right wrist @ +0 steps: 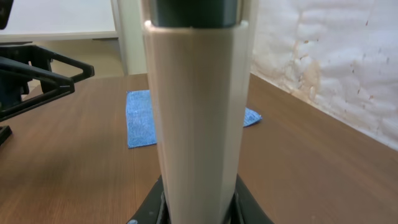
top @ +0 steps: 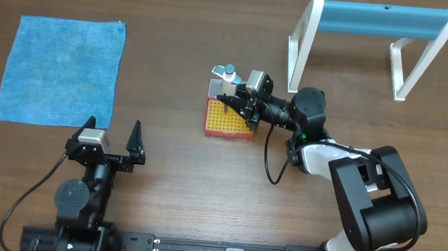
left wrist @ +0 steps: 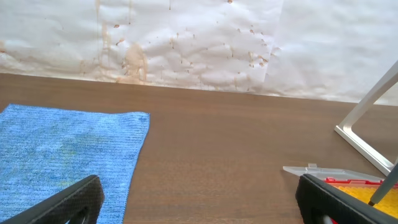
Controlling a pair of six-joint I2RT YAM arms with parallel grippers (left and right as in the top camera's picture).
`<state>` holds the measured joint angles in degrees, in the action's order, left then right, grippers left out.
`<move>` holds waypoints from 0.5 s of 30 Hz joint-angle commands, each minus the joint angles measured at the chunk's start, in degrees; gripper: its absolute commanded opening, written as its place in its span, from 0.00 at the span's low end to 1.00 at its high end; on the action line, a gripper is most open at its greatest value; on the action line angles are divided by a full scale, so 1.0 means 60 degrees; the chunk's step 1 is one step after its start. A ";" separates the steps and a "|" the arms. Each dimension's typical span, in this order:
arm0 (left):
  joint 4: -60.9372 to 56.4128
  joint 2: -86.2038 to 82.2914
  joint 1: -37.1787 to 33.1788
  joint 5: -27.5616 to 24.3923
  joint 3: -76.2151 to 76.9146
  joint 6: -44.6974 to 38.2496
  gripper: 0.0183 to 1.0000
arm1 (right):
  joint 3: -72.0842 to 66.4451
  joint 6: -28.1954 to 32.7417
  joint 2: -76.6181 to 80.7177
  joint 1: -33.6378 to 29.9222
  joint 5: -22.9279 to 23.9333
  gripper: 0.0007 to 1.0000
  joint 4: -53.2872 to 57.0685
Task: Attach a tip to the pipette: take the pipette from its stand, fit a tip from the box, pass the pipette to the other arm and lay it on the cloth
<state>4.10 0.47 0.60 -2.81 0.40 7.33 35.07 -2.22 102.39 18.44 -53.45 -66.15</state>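
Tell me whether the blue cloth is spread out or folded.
Spread out. The cloth lies flat on the table as one open rectangle, all four edges showing, no visible fold.

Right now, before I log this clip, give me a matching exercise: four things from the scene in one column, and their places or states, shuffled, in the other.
Things:
1. pipette
2. cloth
3. stand
4. left gripper

Places or states:
a. open, holding nothing, close to its own arm's base
b. lying flat at the table's far left
c. clamped in the right gripper, at the tip box
d. standing at the table's far right, white legs under a blue bar

Pairs: 1-c, 2-b, 3-d, 4-a
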 commanded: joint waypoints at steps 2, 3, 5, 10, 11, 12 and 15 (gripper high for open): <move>0.0066 -0.0047 0.0036 -0.0040 -0.0015 -0.0120 1.00 | -0.0160 0.0168 0.0062 -0.0033 0.0040 0.08 -0.0051; 0.0066 -0.0047 0.0036 -0.0040 -0.0015 -0.0120 1.00 | -0.0186 0.0168 0.0062 -0.0033 0.0040 0.08 -0.0051; 0.0066 -0.0047 0.0036 -0.0040 -0.0015 -0.0120 1.00 | -0.0186 0.0168 0.0062 -0.0033 0.0044 0.08 -0.0044; 0.0069 -0.0047 0.0036 -0.0040 -0.0015 -0.0120 1.00 | -0.0186 0.0127 0.0044 -0.0033 -0.0029 0.08 -0.0244; 0.0069 -0.0047 0.0036 -0.0040 -0.0015 -0.0120 1.00 | -0.0186 0.0084 0.0004 -0.0033 -0.0029 0.08 -0.0521; 0.0066 -0.0047 0.0036 -0.0040 -0.0015 -0.0120 1.00 | -0.0186 -0.0102 -0.0029 -0.0033 -0.0026 0.08 -0.0852; 0.0066 -0.0047 0.0036 -0.0040 -0.0015 -0.0120 1.00 | -0.0186 -0.0525 -0.0033 -0.0033 -0.0033 0.08 -0.1053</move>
<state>4.10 0.47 0.60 -2.81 0.40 7.33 34.15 -3.07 102.43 18.44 -53.49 -72.10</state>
